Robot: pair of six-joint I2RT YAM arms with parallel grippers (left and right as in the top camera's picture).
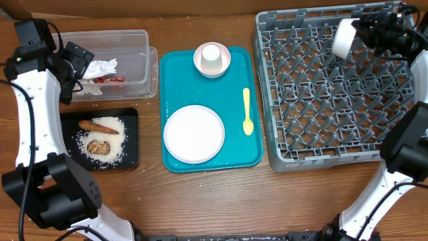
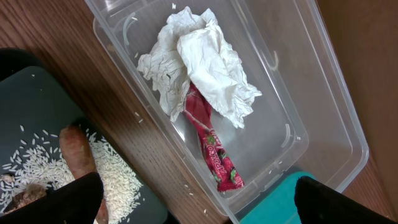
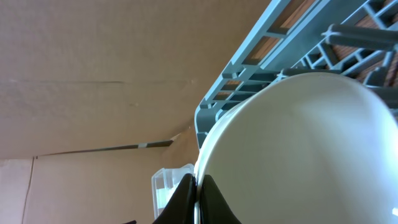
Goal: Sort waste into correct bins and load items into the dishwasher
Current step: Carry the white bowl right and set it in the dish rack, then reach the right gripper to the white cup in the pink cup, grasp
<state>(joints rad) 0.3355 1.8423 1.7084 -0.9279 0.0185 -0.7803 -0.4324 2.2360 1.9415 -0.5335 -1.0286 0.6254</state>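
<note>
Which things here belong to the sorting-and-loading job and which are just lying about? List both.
Job: crumpled napkin, red wrapper, clear tub, black tray, carrot, brown lump, rice, white plate, pink dish, small cup, yellow spoon, white bowl in the right claw, grey rack.
Lying about: teal tray, wooden table.

Teal tray (image 1: pixel 234 94) on wooden table (image 1: pixel 214 201)
</note>
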